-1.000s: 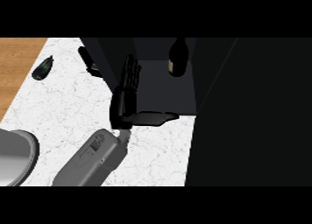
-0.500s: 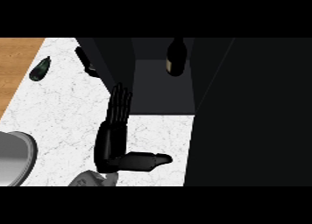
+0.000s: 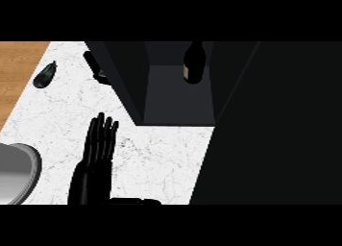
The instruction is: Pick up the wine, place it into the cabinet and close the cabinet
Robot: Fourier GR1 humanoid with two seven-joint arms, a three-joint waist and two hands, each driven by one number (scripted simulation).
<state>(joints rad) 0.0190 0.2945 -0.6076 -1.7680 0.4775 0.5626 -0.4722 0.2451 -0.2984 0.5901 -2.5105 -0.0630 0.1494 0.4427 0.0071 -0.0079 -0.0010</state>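
The dark glass wine bottle with a pale label (image 3: 193, 62) already stood upright inside the open black cabinet (image 3: 177, 101), toward its back, so your placing step looked done and only the closing was left. You had the cabinet's black side wall on the left of the opening, its edge running from the upper left down toward the cabinet's front corner, and a far larger black panel (image 3: 280, 125) filled the right side (that was the open door).

Your left hand (image 3: 96, 153) was low on the white marble counter (image 3: 160, 163), fingers straight and together pointing up the view, thumb stretched to the right along the lower edge, holding nothing. The bottle lay up and to the right of it, well apart. What mattered more was that the left side wall stood just above and slightly right of your fingertips, while the door to push shut, sweeping leftward, was the large panel on the right. Your right hand did not show at all.

Off to the left lay a dark green avocado-like object (image 3: 44, 76) at the counter's edge beside the wooden floor (image 3: 11, 72), and a grey rounded shape (image 3: 11, 175) at the lower left
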